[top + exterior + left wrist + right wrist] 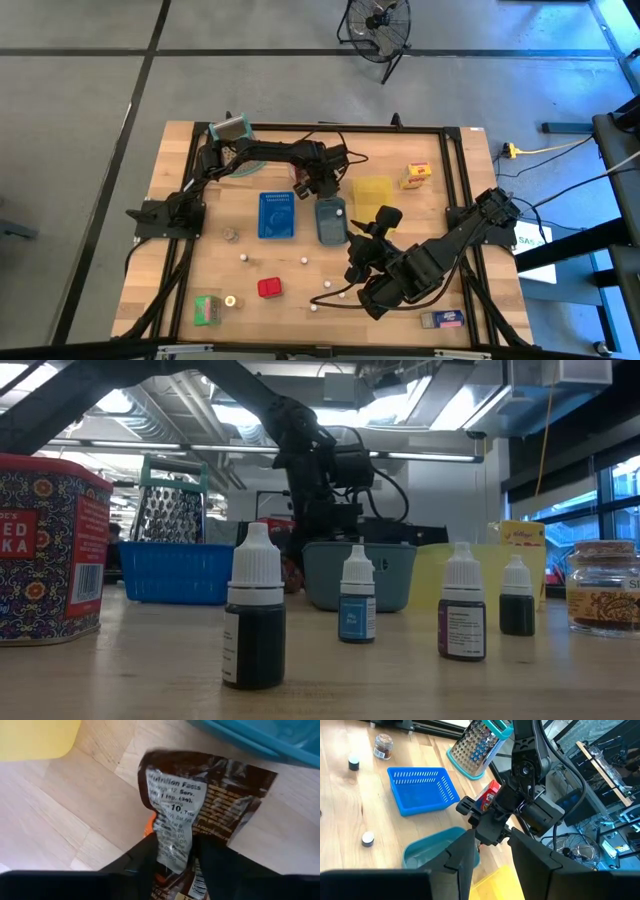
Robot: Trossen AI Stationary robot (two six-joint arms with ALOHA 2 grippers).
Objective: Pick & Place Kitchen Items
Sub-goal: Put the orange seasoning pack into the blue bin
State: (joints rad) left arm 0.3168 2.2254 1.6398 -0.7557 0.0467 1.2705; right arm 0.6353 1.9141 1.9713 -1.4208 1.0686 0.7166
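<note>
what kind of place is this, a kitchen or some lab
Most likely a robotics lab or workshop, not a kitchen: a wooden table on a bare concrete floor, a standing fan beside it, and open ceiling ducts and strip lights in the low view.

A brown packet (200,795) with a white nutrition label stands crumpled over bare wood. The red tin (269,288) sits near the front, a green carton (207,309) at the front left corner, a yellow-red carton (417,175) far right, small white-capped bottles (304,261) scattered upright between
</note>
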